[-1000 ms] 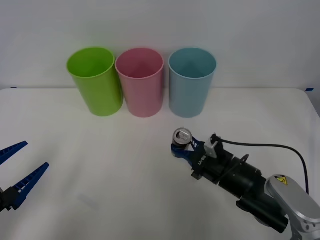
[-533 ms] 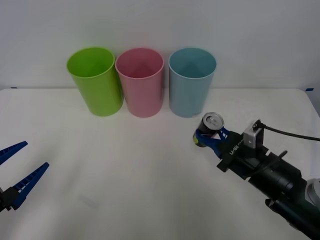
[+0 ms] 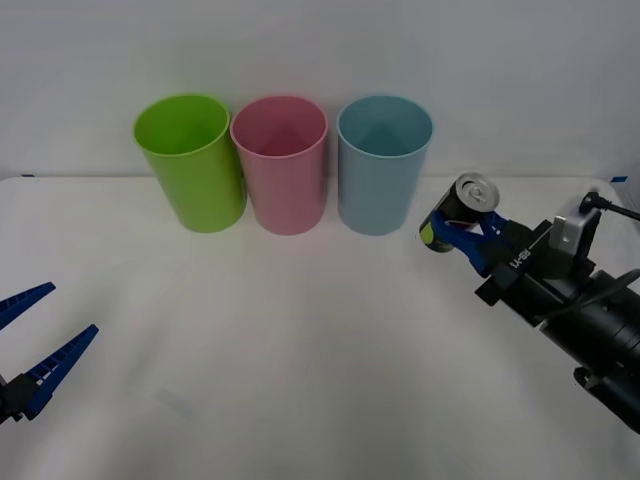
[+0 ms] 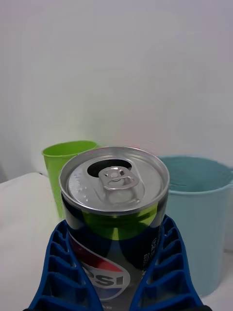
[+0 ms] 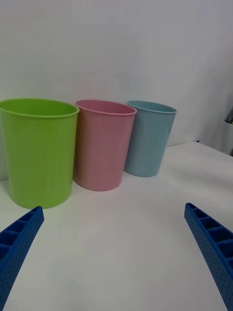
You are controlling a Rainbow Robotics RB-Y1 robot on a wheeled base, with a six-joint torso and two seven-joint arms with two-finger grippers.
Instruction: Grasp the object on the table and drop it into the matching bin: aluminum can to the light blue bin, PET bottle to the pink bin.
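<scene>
A white table (image 3: 300, 350) carries three bins along its far edge: lime green bin (image 3: 190, 160) on the left, pink bin (image 3: 281, 162) in the middle, light blue bin (image 3: 382, 162) on the right. The right gripper (image 3: 468, 232) clenches the aluminum can (image 3: 459, 212), tilted and lifted off the table, just right of the light blue bin and below its rim. The left gripper (image 3: 32, 345) hangs spread wide at the near left.

High front view down over table (image 3: 300, 380); low wrist views facing shared light blue bin (image 3: 383, 165).
</scene>
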